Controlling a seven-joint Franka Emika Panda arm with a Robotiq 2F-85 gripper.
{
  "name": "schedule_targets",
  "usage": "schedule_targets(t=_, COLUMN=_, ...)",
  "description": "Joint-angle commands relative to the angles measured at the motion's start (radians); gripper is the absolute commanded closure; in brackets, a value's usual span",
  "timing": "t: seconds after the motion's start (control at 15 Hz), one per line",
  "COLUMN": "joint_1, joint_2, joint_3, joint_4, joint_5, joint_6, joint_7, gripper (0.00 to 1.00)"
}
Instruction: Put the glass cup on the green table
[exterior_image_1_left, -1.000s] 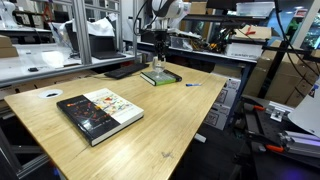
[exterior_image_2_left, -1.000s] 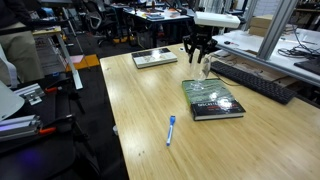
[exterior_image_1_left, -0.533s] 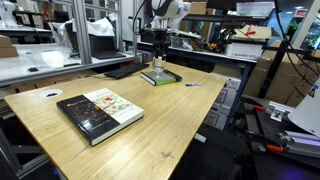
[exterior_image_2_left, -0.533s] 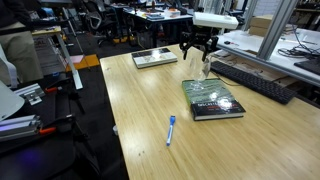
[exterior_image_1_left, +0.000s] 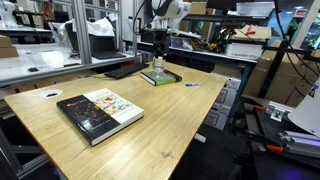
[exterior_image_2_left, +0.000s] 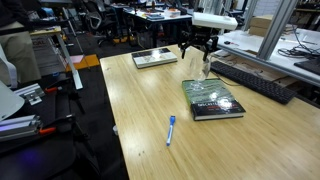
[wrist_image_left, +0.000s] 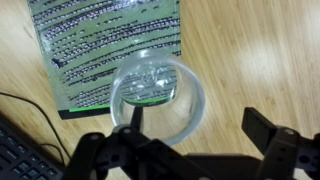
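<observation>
The glass cup (wrist_image_left: 158, 98) stands upright at a corner of the green book (wrist_image_left: 100, 45), a pale-green slab with dark text, seen from above in the wrist view. My gripper (wrist_image_left: 198, 118) hangs just over it, open: one finger crosses the cup's rim and the other stands well clear to the side over bare wood. In both exterior views the gripper (exterior_image_1_left: 155, 48) (exterior_image_2_left: 198, 52) is directly above the cup (exterior_image_1_left: 156, 66) (exterior_image_2_left: 205, 70) on the green book (exterior_image_1_left: 162, 77) (exterior_image_2_left: 213, 99).
A black-and-white picture book (exterior_image_1_left: 100, 112) (exterior_image_2_left: 155, 58) lies elsewhere on the wooden tabletop (exterior_image_1_left: 170, 120). A blue pen (exterior_image_2_left: 171, 130) (exterior_image_1_left: 192, 84) lies near the slab. A black keyboard (wrist_image_left: 25, 150) (exterior_image_2_left: 255, 80) and a cable run along the table edge beside the cup.
The jaws have spread wide and let go of the cup, which stays standing on the slab. The arm has hardly moved.
</observation>
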Motion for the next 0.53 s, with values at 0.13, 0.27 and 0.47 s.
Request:
schedule_targets(t=0.13, joint_1=-0.024, joint_2=-0.273, joint_3=0.005, joint_4=-0.296, joint_5=0.007, joint_6=0.024, joint_7=-0.012, gripper=0.0)
schedule_targets(t=0.27, joint_1=-0.024, joint_2=-0.359, joint_3=0.0, joint_4=-0.38, joint_5=0.009, joint_6=0.022, joint_7=-0.021, gripper=0.0)
schedule_targets(t=0.47, joint_1=-0.01, joint_2=-0.456, joint_3=-0.013, joint_4=-0.484, joint_5=0.005, joint_6=0.024, joint_7=-0.012, gripper=0.0)
